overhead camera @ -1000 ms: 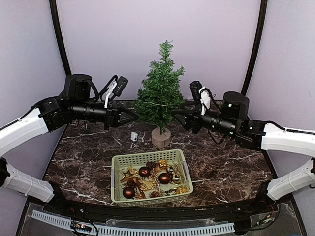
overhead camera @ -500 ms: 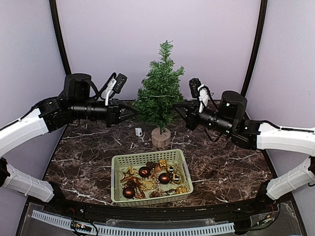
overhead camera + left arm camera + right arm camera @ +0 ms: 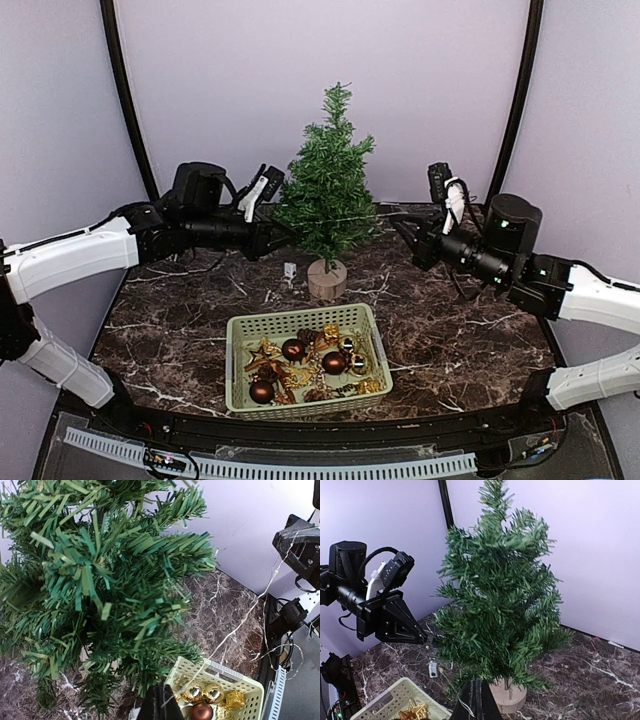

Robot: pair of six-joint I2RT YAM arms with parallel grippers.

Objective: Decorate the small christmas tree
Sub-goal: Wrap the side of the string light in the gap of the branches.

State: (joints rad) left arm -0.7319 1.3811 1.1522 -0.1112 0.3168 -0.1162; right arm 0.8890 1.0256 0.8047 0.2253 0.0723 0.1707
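The small christmas tree (image 3: 325, 200) stands upright on its round wooden base (image 3: 327, 280) at the back middle of the table. It fills the left wrist view (image 3: 100, 580) and the right wrist view (image 3: 500, 605). A thin pale light wire (image 3: 240, 625) runs between both grippers across the tree's front. My left gripper (image 3: 285, 237) is shut on one end, its tips against the tree's left branches (image 3: 162, 702). My right gripper (image 3: 400, 224) is shut on the other end, off the tree's right side (image 3: 476, 702). The wire's small white box (image 3: 289, 269) lies on the table left of the base.
A pale green basket (image 3: 300, 318) sits in front of the tree, holding brown and gold baubles (image 3: 334, 361), a gold star and small gold boxes. Purple walls with black corner posts close in the back and sides.
The right gripper has shut and drawn back to the right, away from the tree. The left arm has pushed right up to the branches. The white box has slid right.
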